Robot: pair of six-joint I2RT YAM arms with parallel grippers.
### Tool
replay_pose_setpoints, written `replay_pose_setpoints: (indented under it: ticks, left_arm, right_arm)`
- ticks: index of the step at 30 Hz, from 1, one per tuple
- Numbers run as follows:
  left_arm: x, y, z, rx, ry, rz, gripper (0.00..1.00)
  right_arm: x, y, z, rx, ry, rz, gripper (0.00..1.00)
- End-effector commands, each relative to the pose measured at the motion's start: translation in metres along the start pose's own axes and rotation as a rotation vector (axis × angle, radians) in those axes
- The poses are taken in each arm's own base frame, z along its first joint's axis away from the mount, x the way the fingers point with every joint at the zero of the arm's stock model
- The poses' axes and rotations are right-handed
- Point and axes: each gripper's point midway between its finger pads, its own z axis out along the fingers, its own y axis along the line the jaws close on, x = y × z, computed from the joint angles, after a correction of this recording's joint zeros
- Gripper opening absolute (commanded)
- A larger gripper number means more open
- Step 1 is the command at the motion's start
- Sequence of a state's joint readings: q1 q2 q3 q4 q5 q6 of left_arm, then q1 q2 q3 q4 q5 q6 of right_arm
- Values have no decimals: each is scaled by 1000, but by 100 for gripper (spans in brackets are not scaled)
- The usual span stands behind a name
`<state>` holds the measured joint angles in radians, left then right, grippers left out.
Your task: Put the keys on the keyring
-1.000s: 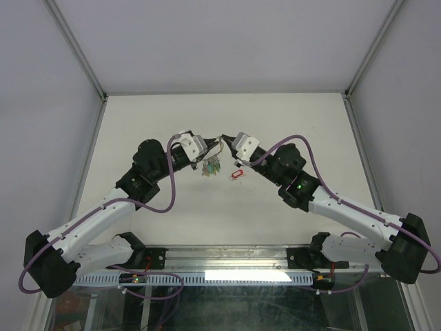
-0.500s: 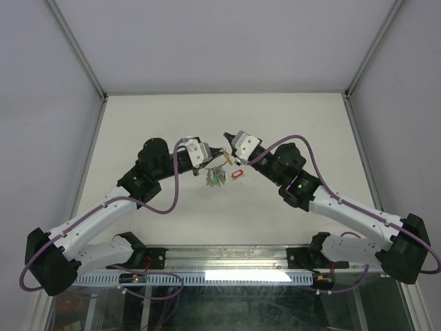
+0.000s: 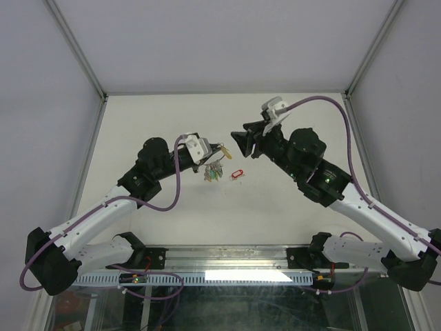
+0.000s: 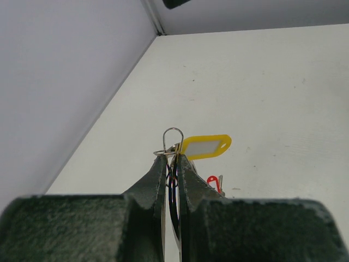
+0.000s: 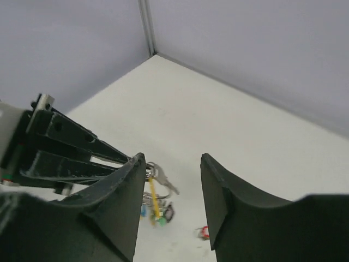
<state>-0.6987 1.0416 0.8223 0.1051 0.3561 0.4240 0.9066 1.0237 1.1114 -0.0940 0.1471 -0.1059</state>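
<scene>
My left gripper (image 3: 218,149) is shut on the thin silver keyring (image 4: 173,185), holding it above the table. A yellow tag (image 4: 204,147) sticks out beside the fingertips. A bunch of keys (image 3: 215,172) with coloured heads dangles under the ring, and the right wrist view shows these keys (image 5: 158,210) below the keyring (image 5: 151,172). A red key (image 3: 238,174) tag lies alone on the table. My right gripper (image 3: 240,140) hangs open and empty, raised a little right of the ring. In its own view the right gripper (image 5: 172,161) frames the hanging keys.
The white table (image 3: 289,200) is enclosed by grey walls, with metal frame posts (image 3: 83,58) at the back corners. The left arm's fingers (image 5: 71,147) reach across the left of the right wrist view.
The right gripper has opened near the ring and lifted up and back to the right. The left gripper still holds the keyring, with the bunch swinging under it.
</scene>
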Motion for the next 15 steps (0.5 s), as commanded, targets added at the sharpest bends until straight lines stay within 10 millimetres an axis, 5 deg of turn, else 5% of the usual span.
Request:
replay_pose_setpoints:
  ticks: [1,6,15]
  left_arm:
    - [-48,27,-4,-107,-137,25,0]
    - [-49,27,-4,-107,-141,24,0]
    - [-51,23,-4,-84,-151,31,0]
  right_arm:
    - [16,5,-3,121,99,531,49]
    - [22,14,6,135,81,751,50]
    - [32,23,25,121,117,781,42]
